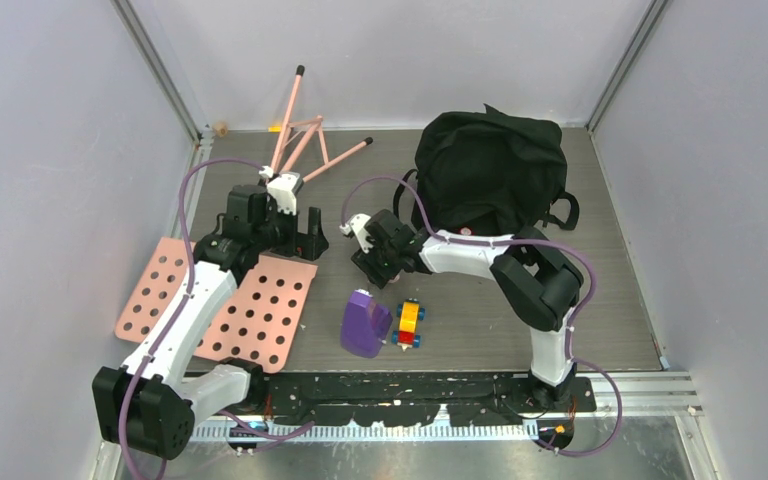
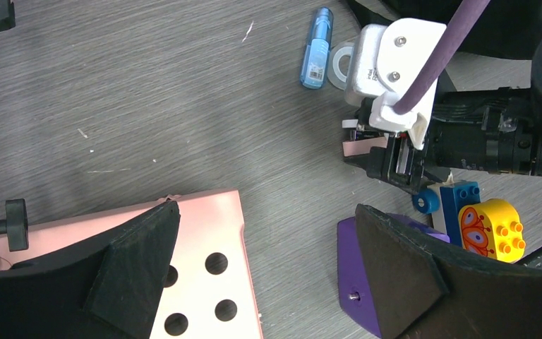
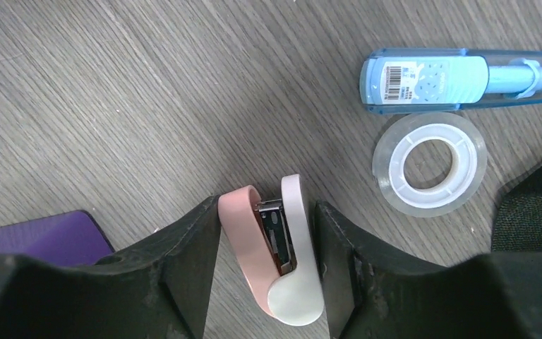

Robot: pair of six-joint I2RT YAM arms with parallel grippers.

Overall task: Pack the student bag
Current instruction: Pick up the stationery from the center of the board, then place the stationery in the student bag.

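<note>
You've got the left arm base point(image 1: 150, 405) and right arm base point(image 1: 550, 375) along the bottom edge in the top view. The student bag point(image 1: 490, 170) slumps upper right of centre on the bench point(image 1: 610, 300). Left end effector point(image 1: 305, 235) sits centre left by the pink perforated board point(image 1: 260, 315). Right end effector point(image 1: 375, 265) sits just above the purple container point(image 1: 365, 325) and toy block point(image 1: 408, 323).

Left wrist view: jaws wide, empty. A blue glue stick point(image 2: 315, 49) and tape ring point(image 2: 340, 65) sit top centre, just beside each other.

Right wrist view: fingers point(image 3: 197, 268) are closing on both sides of a pink-and-white stapler point(image 3: 275, 247), bottom centre. A black strap shows at the right edge.
</note>
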